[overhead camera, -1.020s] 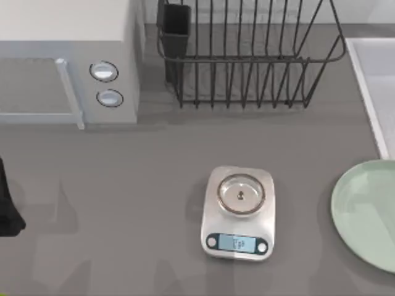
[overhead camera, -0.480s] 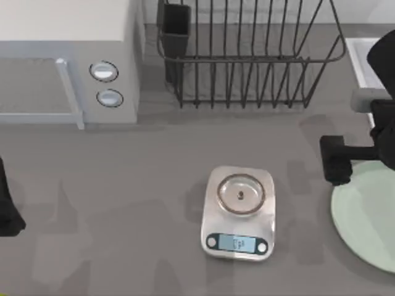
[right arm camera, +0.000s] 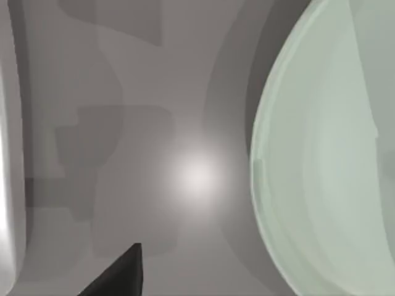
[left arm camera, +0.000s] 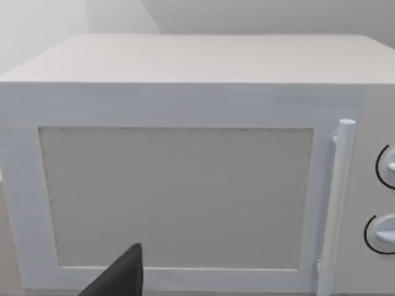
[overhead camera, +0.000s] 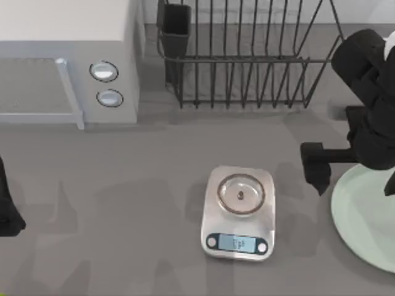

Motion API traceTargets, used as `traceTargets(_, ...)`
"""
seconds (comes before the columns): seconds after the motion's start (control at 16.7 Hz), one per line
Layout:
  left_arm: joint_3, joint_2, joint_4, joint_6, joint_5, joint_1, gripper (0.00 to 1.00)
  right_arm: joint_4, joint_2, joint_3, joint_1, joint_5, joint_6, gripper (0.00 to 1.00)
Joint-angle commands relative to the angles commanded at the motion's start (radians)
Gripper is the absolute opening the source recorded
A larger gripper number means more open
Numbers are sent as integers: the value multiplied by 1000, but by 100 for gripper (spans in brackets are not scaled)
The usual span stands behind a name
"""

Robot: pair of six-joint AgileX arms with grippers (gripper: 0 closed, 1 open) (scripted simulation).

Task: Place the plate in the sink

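The pale mint-green plate [overhead camera: 364,222] lies flat at the table's right edge, partly cut off by the top view's border. In the right wrist view the plate [right arm camera: 321,160] has its curved rim running down the picture, with grey table beside it. My right gripper [overhead camera: 349,179] hangs open over the plate's left rim. One dark finger [overhead camera: 313,168] sits just left of the rim, between the plate and the scale. The sink is hidden under my right arm [overhead camera: 370,92] at the back right. My left arm [overhead camera: 6,209] stays parked at the table's left edge, facing the microwave.
A steel kitchen scale [overhead camera: 238,213] stands mid-table, left of the plate. A dark wire dish rack [overhead camera: 247,55] fills the back centre, with a white microwave [overhead camera: 62,61] at the back left, and the microwave door [left arm camera: 179,197] faces the left wrist camera. Bare grey table lies in front.
My right arm has swung in from the right edge, covering the sink. Its gripper has moved left, out over the plate's left rim. Plate, scale and left arm have not moved.
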Motion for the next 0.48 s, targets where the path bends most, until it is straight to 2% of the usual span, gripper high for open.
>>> traceTargets(0.24,0,0,0,0,0,0,100,19,4,-13,-5,0,-1,100)
traceTargets(0.48,0,0,0,0,0,0,100,157,64,-91,-3,1,1,100)
